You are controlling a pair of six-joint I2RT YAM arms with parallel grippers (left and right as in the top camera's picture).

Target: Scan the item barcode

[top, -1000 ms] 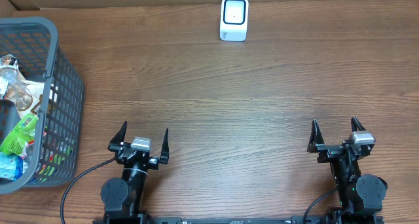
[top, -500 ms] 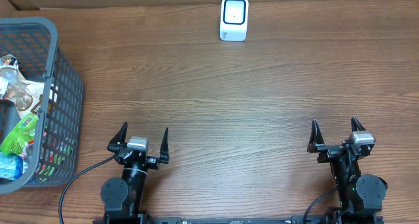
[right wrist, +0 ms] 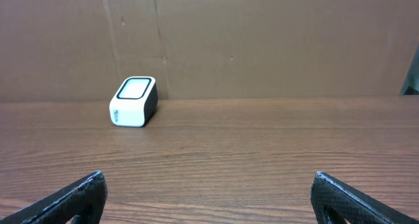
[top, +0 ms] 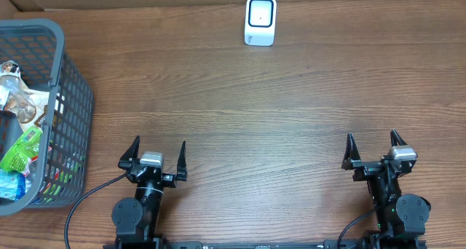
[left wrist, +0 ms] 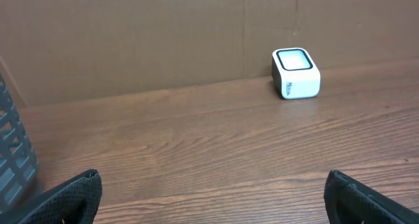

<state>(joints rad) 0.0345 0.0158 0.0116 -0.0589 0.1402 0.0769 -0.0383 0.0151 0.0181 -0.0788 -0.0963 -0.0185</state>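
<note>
**Overhead view.** Both arms rested at the near edge of the wooden table, well apart from each other. The left gripper stood with its jaws spread wide and nothing between them. The right gripper stood likewise, wide and empty. Both pointed toward the far edge of the table.

The scanner was a small white box with a dark-rimmed window on its upper face. It sat at the far edge of the table, roughly midway between the two arms and well apart from both.

The items to be scanned lay in a grey plastic basket with slotted walls. The basket stood at the left side of the table, beyond and to the left of the left arm, and was cut off by the edge of the view. Among the items were a green packet, a blue packet and a crinkled clear wrapper. Which of them carried a barcode could not be told.

**Left wrist view.** Two dark fingertips showed at the lower corners, with bare wood between them. The scanner stood ahead and to the right, close against a brown cardboard wall. A sliver of the basket's side showed at the left edge.

**Right wrist view.** The two fingertips again sat at the lower corners, far apart, with only wood between them. The scanner stood ahead and to the left, before the same cardboard. The lettering on its front was too small to read.
</note>
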